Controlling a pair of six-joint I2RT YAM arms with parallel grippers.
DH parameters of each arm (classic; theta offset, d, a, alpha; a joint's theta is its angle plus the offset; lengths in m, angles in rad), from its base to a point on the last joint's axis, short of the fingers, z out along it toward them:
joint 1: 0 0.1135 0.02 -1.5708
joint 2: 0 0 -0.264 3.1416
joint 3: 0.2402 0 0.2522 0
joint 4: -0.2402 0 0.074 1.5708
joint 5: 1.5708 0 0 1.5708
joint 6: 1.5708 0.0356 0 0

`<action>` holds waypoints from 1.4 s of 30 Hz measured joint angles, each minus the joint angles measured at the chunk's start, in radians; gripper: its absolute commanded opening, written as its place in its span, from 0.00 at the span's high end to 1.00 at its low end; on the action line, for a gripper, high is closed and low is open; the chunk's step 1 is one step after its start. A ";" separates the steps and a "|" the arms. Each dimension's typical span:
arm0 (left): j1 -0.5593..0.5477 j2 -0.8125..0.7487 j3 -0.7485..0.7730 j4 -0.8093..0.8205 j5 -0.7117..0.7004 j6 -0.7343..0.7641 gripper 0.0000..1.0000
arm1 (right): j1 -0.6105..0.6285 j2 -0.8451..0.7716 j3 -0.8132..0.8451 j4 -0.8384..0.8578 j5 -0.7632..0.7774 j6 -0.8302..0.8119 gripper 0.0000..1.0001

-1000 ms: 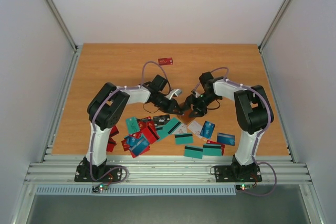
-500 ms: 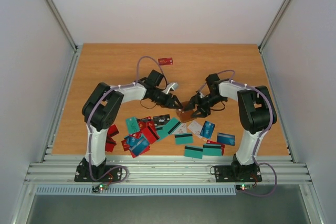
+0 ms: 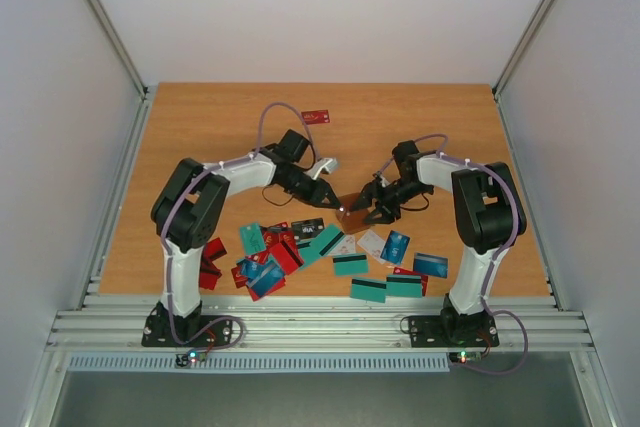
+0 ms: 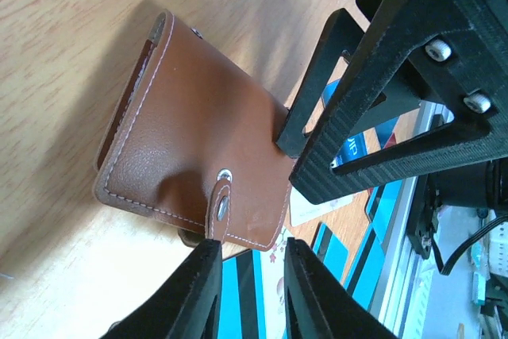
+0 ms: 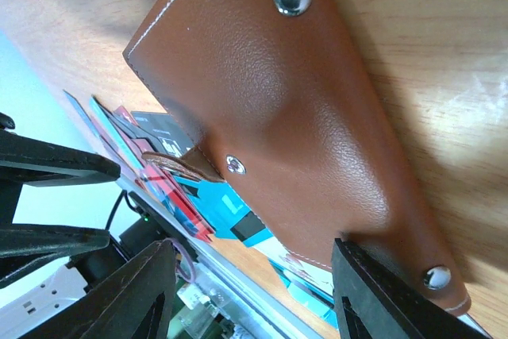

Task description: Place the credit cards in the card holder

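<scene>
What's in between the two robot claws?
A small brown leather card holder lies between the left gripper and right gripper; the top view shows it.

Open across the far half of the surface (image 3: 430,122), bar one red card (image 3: 316,116). Blocked mid-surface by left tool (image 4: 248,252) and right tool (image 5: 250,263), meeting tip to tip at the card holder (image 4: 198,140). Cluttered along the near strip with credit cards (image 3: 300,247), many overlapping. Hemmed by walls (image 3: 60,147) either side.

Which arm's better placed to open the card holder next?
Left. The left gripper sits right at the snap strap of the card holder, jaws slightly apart. The right gripper touches the holder's edge, likely steadying it.
</scene>
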 measured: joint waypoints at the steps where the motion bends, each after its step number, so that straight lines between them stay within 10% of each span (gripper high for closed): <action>1: 0.000 0.003 0.007 -0.009 -0.001 0.005 0.80 | -0.001 0.001 0.000 0.000 -0.002 0.000 0.44; 42: -0.027 0.136 0.149 -0.111 0.018 0.055 1.00 | -0.002 0.026 0.019 0.005 -0.019 0.000 0.45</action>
